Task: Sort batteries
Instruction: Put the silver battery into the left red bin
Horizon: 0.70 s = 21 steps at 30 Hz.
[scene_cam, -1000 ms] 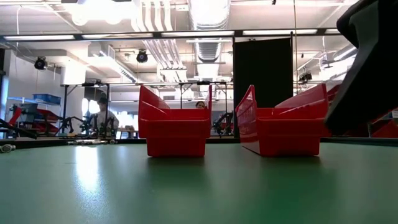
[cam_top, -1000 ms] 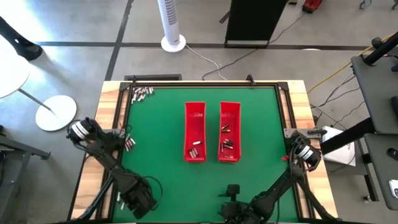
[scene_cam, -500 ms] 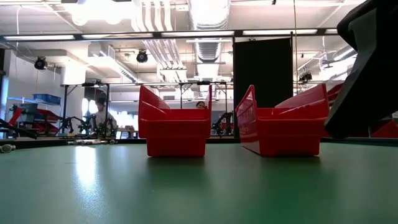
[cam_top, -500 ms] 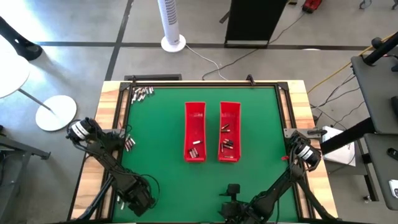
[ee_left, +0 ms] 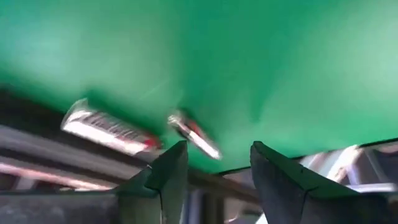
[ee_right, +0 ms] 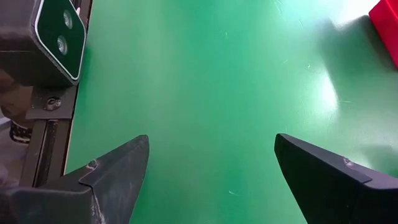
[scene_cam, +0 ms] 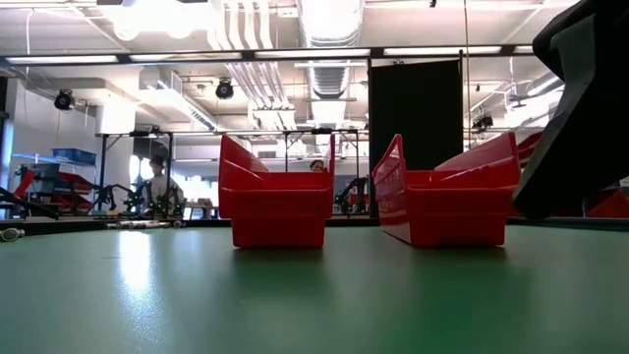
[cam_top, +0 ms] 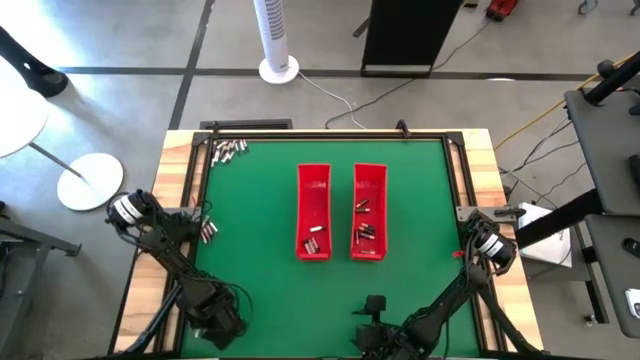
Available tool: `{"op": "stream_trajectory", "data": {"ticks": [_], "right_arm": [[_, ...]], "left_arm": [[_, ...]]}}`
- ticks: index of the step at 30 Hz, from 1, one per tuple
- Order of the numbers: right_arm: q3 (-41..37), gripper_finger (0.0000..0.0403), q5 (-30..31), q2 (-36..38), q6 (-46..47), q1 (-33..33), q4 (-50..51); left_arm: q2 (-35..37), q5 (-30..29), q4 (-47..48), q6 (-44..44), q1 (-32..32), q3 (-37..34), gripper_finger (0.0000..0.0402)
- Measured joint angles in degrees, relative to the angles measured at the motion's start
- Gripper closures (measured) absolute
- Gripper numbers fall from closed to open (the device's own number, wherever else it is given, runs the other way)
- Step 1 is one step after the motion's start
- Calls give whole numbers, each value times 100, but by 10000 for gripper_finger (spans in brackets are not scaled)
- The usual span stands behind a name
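Observation:
Two small silvery batteries with reddish ends (ee_left: 109,132) (ee_left: 194,135) lie on the green mat by its dark edge rail. My left gripper (ee_left: 217,149) is open just short of the nearer one, touching nothing; in the high view it hovers at the table's near left corner (cam_top: 208,325). More batteries lie in the far left corner (cam_top: 228,150), at the left edge (cam_top: 207,231) and inside the two red trays (cam_top: 313,212) (cam_top: 369,212). My right gripper (ee_right: 211,155) is wide open over bare mat at the near edge (cam_top: 380,338).
The two trays stand side by side mid-table, lengthwise from near to far (scene_cam: 278,202) (scene_cam: 447,202). The low camera's housing (ee_right: 56,37) sits at the near edge close to my right gripper. A dark frame rail (ee_left: 74,168) borders the mat by my left gripper.
My left gripper has moved a little toward the table's near left corner and sunk slightly. The right arm has kept still.

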<state>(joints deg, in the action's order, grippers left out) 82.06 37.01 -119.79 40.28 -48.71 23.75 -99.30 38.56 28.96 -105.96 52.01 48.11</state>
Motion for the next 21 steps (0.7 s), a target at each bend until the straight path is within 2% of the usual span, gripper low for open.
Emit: {"op": "stream_trajectory", "data": {"ticks": [11,14,19,21], "right_arm": [[-21,60,-147,0,14,0,-2],[-33,60,-149,0,14,2,-2],[-39,60,-149,-1,14,2,-2],[-46,60,-149,0,14,2,0]], "left_arm": [[-362,49,-132,316,142,40,255],[-475,89,-109,662,146,122,289],[-512,-54,86,967,164,207,376],[-503,-231,163,994,183,214,389]]}}
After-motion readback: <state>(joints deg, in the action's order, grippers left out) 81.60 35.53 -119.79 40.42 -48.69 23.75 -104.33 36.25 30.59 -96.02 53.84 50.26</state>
